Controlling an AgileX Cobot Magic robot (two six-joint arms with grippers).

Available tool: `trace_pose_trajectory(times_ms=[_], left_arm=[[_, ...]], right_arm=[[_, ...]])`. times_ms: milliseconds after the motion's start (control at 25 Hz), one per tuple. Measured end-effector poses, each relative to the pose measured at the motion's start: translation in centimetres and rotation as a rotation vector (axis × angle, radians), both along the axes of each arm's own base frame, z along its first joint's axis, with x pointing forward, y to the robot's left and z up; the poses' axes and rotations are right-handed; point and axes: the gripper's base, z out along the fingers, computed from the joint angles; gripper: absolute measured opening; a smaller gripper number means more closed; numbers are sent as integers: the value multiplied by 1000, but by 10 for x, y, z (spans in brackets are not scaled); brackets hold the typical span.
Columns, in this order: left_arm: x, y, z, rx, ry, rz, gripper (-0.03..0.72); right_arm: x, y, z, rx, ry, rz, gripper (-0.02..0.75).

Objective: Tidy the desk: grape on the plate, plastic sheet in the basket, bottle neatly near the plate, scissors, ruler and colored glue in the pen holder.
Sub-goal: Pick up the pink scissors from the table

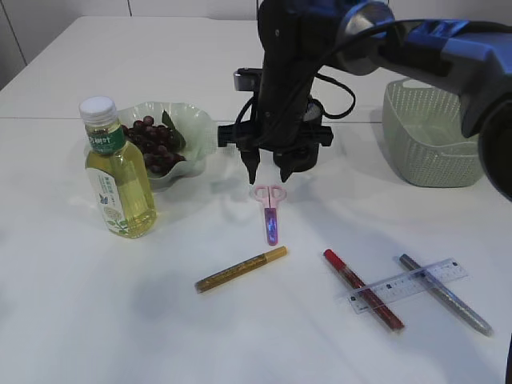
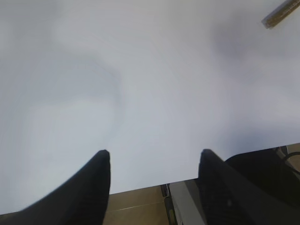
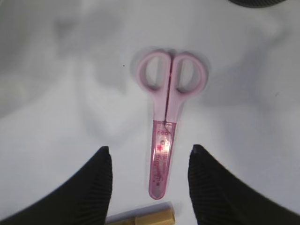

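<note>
Red glue pen (image 1: pixel 364 290) up front, right tool (image 1: pixel 268 170) — open — poised over pink scissors (image 1: pixel 270 210)

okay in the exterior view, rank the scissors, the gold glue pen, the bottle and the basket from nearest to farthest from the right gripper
From the right gripper:
1. Scissors, directly below its open jaws.
2. Gold glue pen, farther toward the camera, slightly left.
3. Bottle on the left.
4. Basket on the right.

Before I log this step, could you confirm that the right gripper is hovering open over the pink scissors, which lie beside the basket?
Not quite: the right gripper does hover open over the pink scissors, but they lie mid-table, far from the basket, as the exterior view shows.
</note>
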Motion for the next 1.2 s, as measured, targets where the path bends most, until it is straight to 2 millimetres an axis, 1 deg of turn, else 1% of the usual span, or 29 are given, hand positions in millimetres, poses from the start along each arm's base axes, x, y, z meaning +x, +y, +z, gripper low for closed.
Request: trace_pose_trajectory(times_ms=[160, 400, 480, 800, 1200], left_arm=[[0, 0, 0, 0, 0, 0, 435], [0, -1, 0, -14, 3, 0, 435], [0, -1, 0, -16, 4, 0, 435], [0, -2, 0, -20, 5, 0, 435], [0, -2, 0, -20, 5, 0, 435]], right_arm=[[2, -1, -14, -30, 16, 2, 419], [5, -5, -17, -87, -9, 3, 419], [6, -5, -22, -89, 0, -1, 418], [5, 2, -52, -45, 86, -22, 419], [5, 3, -52, -40, 89, -39, 419]])
